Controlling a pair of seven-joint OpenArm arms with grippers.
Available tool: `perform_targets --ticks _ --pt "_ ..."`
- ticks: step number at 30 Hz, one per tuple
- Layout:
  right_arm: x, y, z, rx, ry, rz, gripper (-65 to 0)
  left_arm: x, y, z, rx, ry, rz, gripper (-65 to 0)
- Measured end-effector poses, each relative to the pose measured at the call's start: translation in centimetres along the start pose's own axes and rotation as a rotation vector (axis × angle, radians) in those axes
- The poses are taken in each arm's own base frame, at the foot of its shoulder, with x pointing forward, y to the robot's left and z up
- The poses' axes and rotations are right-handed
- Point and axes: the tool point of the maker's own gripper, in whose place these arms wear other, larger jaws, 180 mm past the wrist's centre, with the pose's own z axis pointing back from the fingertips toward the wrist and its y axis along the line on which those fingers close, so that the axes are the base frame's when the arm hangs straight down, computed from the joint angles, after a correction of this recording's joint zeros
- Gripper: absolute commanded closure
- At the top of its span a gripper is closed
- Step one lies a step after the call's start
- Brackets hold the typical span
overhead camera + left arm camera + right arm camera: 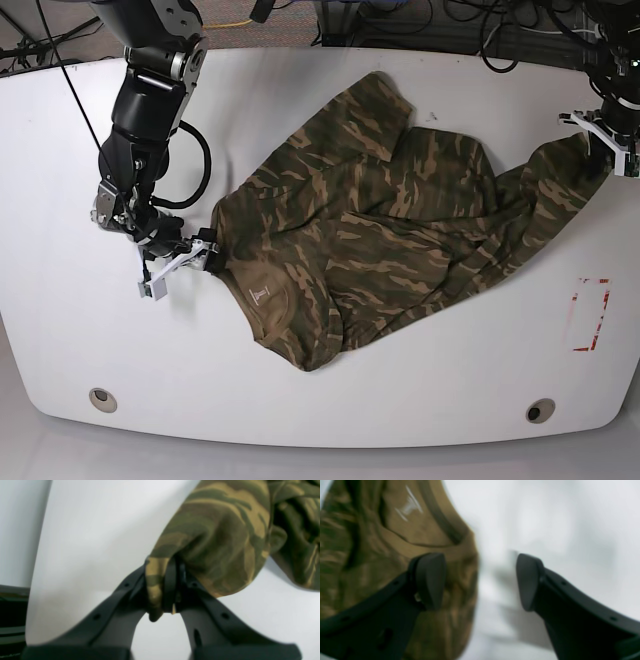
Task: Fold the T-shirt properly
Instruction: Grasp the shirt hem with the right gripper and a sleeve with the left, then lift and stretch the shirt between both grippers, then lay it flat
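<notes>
The camouflage T-shirt point(400, 230) lies rumpled and spread across the middle of the white table point(80, 330), its tan neck band point(265, 290) toward the front left. My left gripper point(607, 140) at the far right is shut on a bunched edge of the T-shirt point(225, 530). In its wrist view the cloth is pinched between the fingers of the left gripper point(167, 587). My right gripper point(180, 264) is at the shirt's left edge beside the collar. The right gripper point(480, 581) stands open, one finger point(431, 580) over the T-shirt point(370, 542), nothing between them.
A red rectangular outline point(590, 313) is marked on the table at the right. Two round holes point(100, 397) point(540, 410) sit near the front edge. Cables point(480, 30) run behind the table's back edge.
</notes>
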Motion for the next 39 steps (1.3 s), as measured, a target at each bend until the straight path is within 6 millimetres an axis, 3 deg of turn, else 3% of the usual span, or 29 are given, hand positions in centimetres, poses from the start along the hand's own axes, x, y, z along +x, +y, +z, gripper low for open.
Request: perform_targets --ticks 6,16,18,23,26,30,35,39 --pt "-1.7 2.3 -0.1 0.125 0.01 -0.099 -43.0 0.9 0.6 0.0 0.009 -0.019 0.003 -3.9" --pt "-4.4 2.4 1.5 0.152 0.01 -0.116 -42.5 -0.1 -0.1 -0.1 0.005 0.005 0.031 -4.2" --pt "-4.5 2.3 1.6 0.15 0.009 -0.113 -39.5 0.0 0.0 -0.1 0.006 0.004 0.03 -4.2" --pt "-4.9 2.2 1.6 0.143 0.022 -0.112 -22.4 0.1 -0.4 -0.3 -0.005 0.002 0.026 -4.2" --pt "-5.3 2.5 1.3 0.142 0.032 -0.12 -20.0 0.7 -0.9 -0.8 -0.018 -0.012 0.024 -4.2" --pt "-5.8 4.6 0.4 0.18 0.067 -0.078 -16.6 1.0 -0.9 -0.8 -0.019 -0.025 0.027 -4.2" --pt "-6.8 5.7 -0.1 0.197 0.094 -0.078 0.0 1.2 -0.8 -1.0 -0.014 -0.023 0.025 -4.2" --pt "-7.3 5.0 0.3 0.19 0.095 -0.091 0.0 1.5 -0.8 -1.0 -0.015 -0.033 0.027 -4.2"
